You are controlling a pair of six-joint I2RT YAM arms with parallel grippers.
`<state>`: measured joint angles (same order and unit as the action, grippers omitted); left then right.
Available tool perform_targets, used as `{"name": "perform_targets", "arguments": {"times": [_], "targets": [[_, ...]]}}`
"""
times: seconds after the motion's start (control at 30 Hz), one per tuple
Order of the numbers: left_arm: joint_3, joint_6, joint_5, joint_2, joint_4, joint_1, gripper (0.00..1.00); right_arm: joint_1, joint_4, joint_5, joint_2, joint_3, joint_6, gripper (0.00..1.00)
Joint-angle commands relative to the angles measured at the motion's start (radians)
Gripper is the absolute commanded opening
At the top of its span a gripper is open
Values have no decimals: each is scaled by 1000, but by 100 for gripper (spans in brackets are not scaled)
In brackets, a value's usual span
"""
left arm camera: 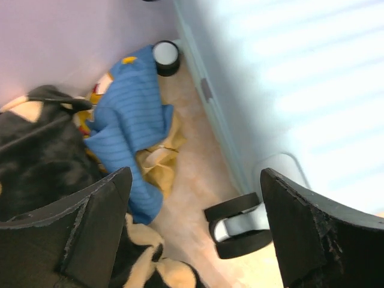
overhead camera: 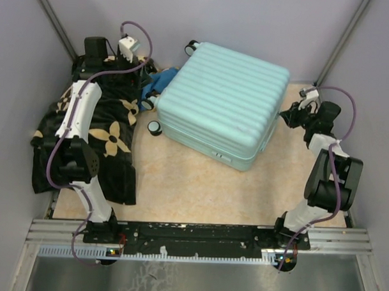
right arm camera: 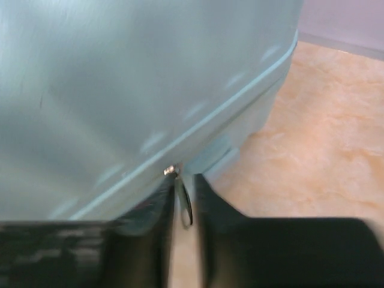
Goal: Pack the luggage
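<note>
The luggage (overhead camera: 221, 108) is a pale mint-blue ribbed suitcase lying shut and flat on the table. My right gripper (overhead camera: 290, 115) is at its right side. In the right wrist view the shell (right arm camera: 120, 90) fills the upper left, and my right gripper (right arm camera: 185, 192) is slightly open around the dark zipper pull (right arm camera: 186, 207) that hangs from the seam. My left gripper (overhead camera: 145, 70) hovers near the suitcase's front left corner. Its fingers (left arm camera: 105, 228) stand wide open around nothing, above a black-and-white wheel (left arm camera: 240, 225) and bare table.
A black blanket with tan flowers (overhead camera: 99, 136) lies under the left arm. A blue ribbed cloth (left arm camera: 129, 120) and a yellow cloth (left arm camera: 156, 162) lie bunched between the blanket and the suitcase (left arm camera: 300, 78). Another wheel (left arm camera: 166, 57) sits near the back wall.
</note>
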<state>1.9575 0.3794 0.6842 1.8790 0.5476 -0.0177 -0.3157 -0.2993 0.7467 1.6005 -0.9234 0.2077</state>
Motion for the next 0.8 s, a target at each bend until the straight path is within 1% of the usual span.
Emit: {"name": "perform_targets", "arguments": {"times": [0.0,0.03,0.07,0.1,0.17,0.23,0.33,0.4,0.43,0.5,0.6,0.67,0.77], "targets": [[-50,69,55,-31,77,-26,94,-19,-20,112,70,-196,-133,31],[-59,60,80,-37,84,-19,95,-23,42,130,86,-230,-133,46],[-74,55,110,-47,87,-11,95,-31,57,127,94,-258,-146,57],[-94,51,137,-63,88,-5,95,-42,58,120,102,-279,-163,62],[-173,68,182,-108,84,3,94,-62,51,86,125,-330,-187,67],[-249,103,220,-163,80,7,92,-72,54,54,165,-401,-213,70],[-352,169,283,-236,76,22,89,-73,60,-6,253,-534,-272,71],[-408,182,306,-277,74,37,86,-69,58,-61,325,-646,-320,71],[-432,193,320,-295,77,50,84,-67,72,-80,369,-708,-336,71],[-466,274,357,-320,119,67,77,-51,105,-116,447,-802,-344,70],[-488,464,353,-332,292,68,65,-5,110,-149,513,-863,-282,71],[-510,504,324,-324,333,64,60,15,107,-157,564,-895,-295,71],[-528,514,273,-278,345,58,55,30,37,-135,612,-893,-324,70]]}}
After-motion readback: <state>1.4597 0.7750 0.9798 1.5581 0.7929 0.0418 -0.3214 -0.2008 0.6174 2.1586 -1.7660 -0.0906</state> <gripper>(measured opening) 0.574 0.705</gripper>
